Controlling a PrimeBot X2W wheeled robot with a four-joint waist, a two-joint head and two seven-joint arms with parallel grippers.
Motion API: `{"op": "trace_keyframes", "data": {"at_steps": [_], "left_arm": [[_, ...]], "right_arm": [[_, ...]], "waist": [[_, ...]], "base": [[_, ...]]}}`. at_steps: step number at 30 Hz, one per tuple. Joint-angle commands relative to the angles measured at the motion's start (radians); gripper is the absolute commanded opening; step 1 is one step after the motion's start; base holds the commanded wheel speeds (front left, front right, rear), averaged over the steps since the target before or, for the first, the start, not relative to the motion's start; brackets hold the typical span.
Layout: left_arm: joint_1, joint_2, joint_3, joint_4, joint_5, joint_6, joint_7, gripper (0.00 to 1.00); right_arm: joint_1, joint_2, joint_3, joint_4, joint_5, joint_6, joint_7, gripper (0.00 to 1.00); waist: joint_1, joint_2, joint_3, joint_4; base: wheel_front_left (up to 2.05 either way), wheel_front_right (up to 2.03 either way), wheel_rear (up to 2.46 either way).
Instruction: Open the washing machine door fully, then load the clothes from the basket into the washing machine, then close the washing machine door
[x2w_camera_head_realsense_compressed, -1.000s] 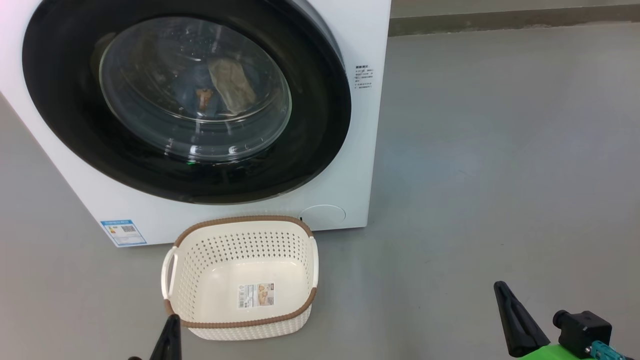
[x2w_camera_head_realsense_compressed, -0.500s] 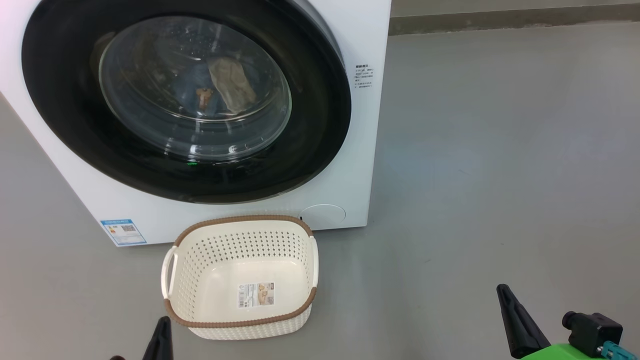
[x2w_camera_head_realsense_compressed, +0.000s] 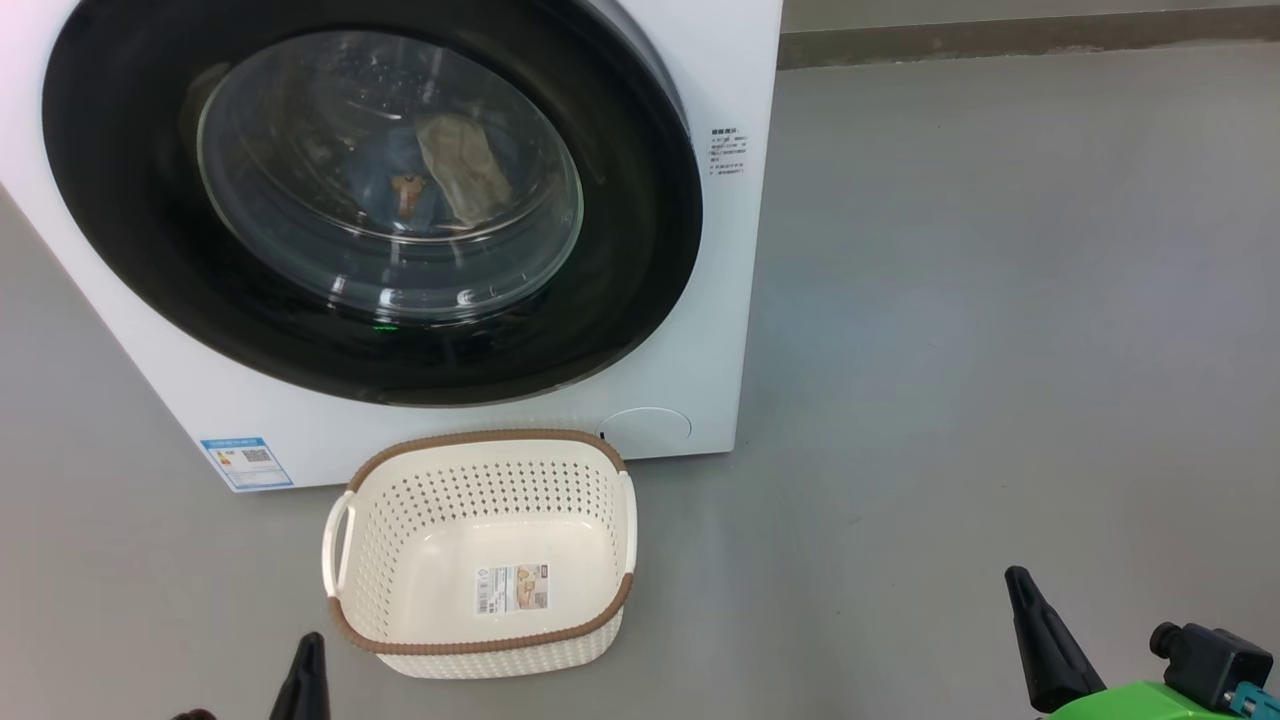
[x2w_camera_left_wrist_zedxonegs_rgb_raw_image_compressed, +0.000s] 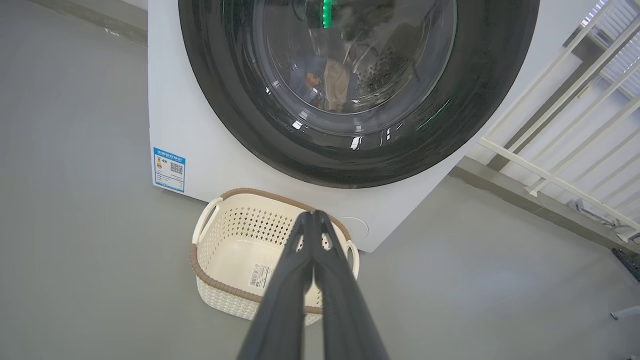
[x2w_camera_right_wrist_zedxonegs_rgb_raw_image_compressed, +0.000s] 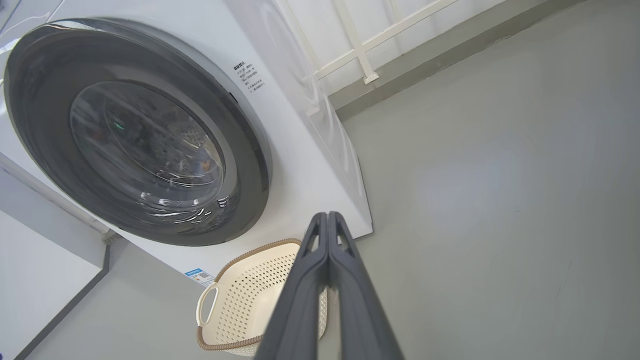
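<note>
Head cam: up high, pitched forward and down, close to the washing machine (x2w_camera_head_realsense_compressed: 720, 300). The washing machine door (x2w_camera_head_realsense_compressed: 130, 250) is cropped at the top, basket (x2w_camera_head_realsense_compressed: 480, 437) low centre, grey floor (x2w_camera_head_realsense_compressed: 1000, 300) to the right. Left wrist cam: lower, on the near side of the basket, facing the door almost square on. Right wrist cam: also low, off to the right, rolled, looking obliquely across the machine's front and right side. All three share door, basket, floor. Both wrist cams also catch the white railing (x2w_camera_left_wrist_zedxonegs_rgb_raw_image_compressed: 550, 181) beyond the machine.

The shut washing machine door (x2w_camera_head_realsense_compressed: 372, 260) bars the way inside; bare floor (x2w_camera_head_realsense_compressed: 1000, 300) lies open right of the basket (x2w_camera_head_realsense_compressed: 490, 437).
</note>
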Motion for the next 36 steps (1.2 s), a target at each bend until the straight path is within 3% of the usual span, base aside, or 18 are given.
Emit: {"op": "trace_keyframes", "data": {"at_steps": [1,36], "left_arm": [[-0.049,0.005,0.025,-0.015,-0.049,-0.011,0.010,0.00],[-0.103,-0.006,0.102,0.013,-0.411,-0.050,0.105,0.00]], "right_arm": [[-0.046,-0.006,-0.002,-0.017,0.051,0.000,0.011,0.00],[-0.091,-0.007,-0.020,0.023,0.426,0.001,0.080,0.00]], "waist": [[-0.0001,0.0000,0.000,0.000],[-0.0002,0.0000,0.004,0.000]], "base": [[0.00,0.00,0.00],[0.00,0.00,0.00]]}}
